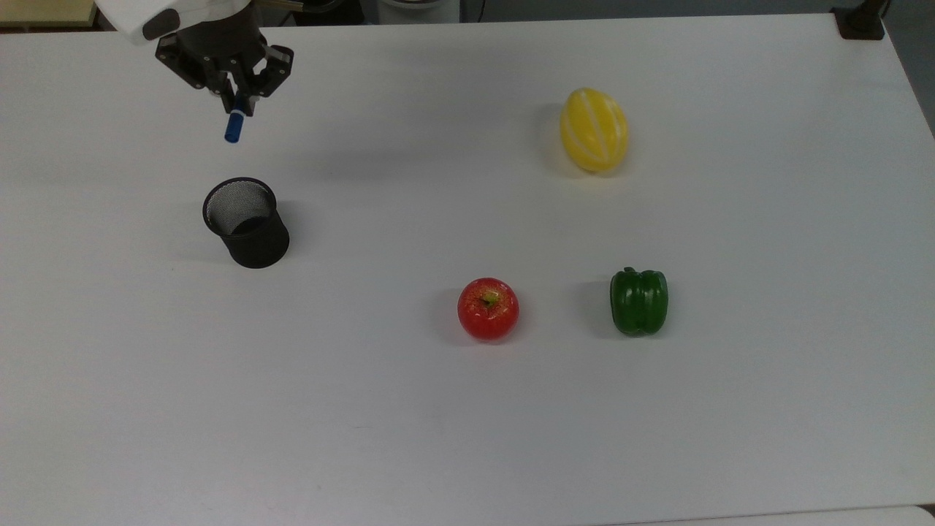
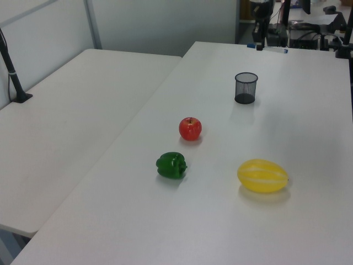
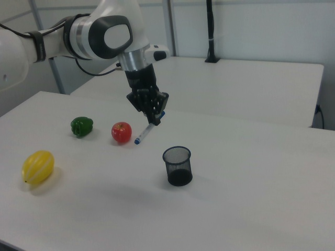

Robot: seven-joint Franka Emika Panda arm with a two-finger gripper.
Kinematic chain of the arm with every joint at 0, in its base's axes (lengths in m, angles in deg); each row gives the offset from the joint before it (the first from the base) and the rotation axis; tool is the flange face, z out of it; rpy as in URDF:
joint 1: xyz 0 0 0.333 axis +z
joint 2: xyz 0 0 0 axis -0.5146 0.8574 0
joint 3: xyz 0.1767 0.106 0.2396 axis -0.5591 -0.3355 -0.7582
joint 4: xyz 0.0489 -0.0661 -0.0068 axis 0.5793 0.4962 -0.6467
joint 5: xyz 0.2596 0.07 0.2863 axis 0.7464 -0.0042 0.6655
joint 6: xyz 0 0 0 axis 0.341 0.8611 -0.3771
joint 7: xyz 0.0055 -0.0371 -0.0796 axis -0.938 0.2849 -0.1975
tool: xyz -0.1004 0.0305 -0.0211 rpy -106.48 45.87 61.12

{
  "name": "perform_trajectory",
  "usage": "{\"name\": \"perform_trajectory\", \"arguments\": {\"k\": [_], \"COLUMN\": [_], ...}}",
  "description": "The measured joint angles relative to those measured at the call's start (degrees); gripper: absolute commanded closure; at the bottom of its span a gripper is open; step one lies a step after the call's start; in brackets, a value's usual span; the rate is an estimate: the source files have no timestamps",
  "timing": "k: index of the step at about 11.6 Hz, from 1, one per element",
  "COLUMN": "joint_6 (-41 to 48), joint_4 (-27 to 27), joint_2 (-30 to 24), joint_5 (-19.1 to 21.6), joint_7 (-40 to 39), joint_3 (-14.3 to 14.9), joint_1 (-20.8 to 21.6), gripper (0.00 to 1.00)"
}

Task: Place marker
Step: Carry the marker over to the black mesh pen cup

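Tool (image 1: 235,102) clamped on marker (image 1: 234,128); centre it over the mesh cup (image 1: 246,222), tilt upright before release

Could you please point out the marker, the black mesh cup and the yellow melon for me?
marker (image 3: 144,133): right view, on its white barrel below the end effector.
black mesh cup (image 1: 256,241): top view, on its outer wall.
yellow melon (image 1: 594,129): top view, on the middle of its upper side.

The tabletop (image 1: 467,438) is plain white. On it: a black mesh cup (image 1: 246,223), a red apple (image 1: 488,308), a green pepper (image 1: 639,301), a yellow melon (image 1: 594,129) with pale stripes. The marker (image 3: 147,129) is white with blue ends; the claw (image 1: 234,93) black.
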Motion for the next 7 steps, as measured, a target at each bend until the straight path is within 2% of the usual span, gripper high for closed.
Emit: {"name": "perform_trajectory", "arguments": {"k": [4, 7], "joint_6": [-12.64, -23.55], "joint_4": [1.52, 5.16], "joint_2": [0.2, 0.26], "joint_5": [0.0, 0.07], "joint_7": [0.0, 1.46], "joint_3": [0.11, 0.22], "joint_1": [-1.44, -2.19], "gripper": [0.87, 0.86]}}
